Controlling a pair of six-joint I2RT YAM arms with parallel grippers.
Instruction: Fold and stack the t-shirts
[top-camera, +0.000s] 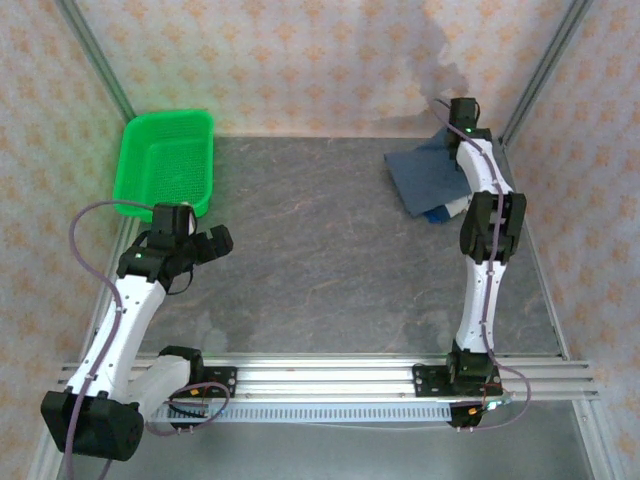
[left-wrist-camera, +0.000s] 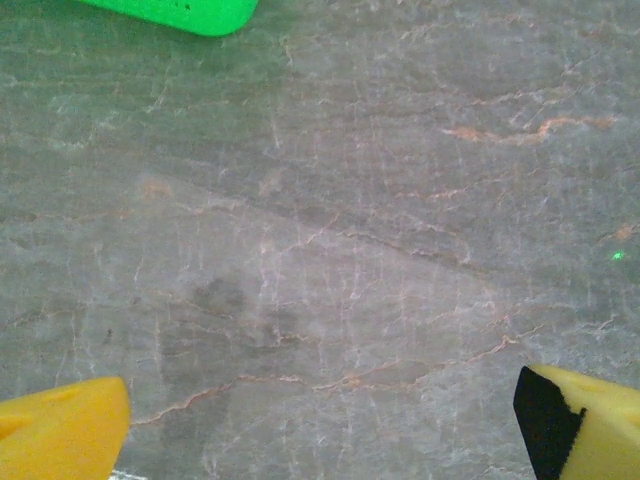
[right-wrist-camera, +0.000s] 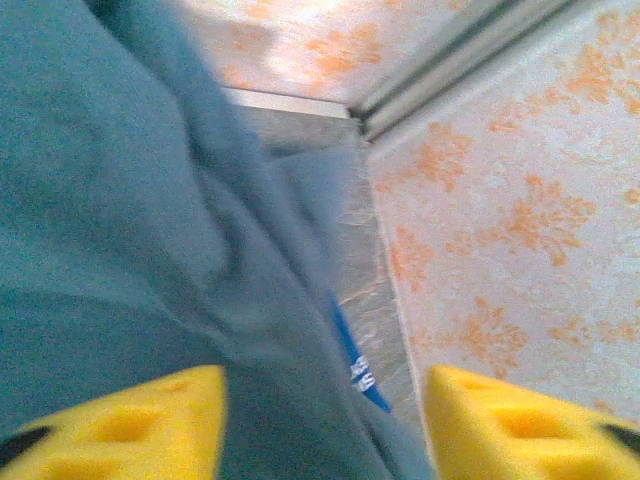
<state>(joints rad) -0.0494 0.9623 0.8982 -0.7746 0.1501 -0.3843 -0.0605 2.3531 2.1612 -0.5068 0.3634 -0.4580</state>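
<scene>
A: Surface and room?
B: Grey veined table (top-camera: 320, 250). Cream walls (top-camera: 300, 60) with an orange pattern, metal frame posts (top-camera: 97, 60) in the corners. A green mesh basket (top-camera: 168, 160) sat far left.
A: T-shirts?
B: Both were in the far right corner. We saw the slate-blue t-shirt (top-camera: 420, 175) on top, a rough square fold skewed to the table edge with no clear long axis. Its far corner peaked up toward the right wrist. The royal blue t-shirt (top-camera: 438, 213) poked out under its near edge.
A: Jaws?
B: Left jaws were wide open over the table by the basket. Right jaws stood apart above slate-blue cloth, and we saw nothing pinched.
A: Hidden?
B: The right arm (top-camera: 492, 225) crossed the pile's right side. The wrist view was blurred and the print unreadable.
</scene>
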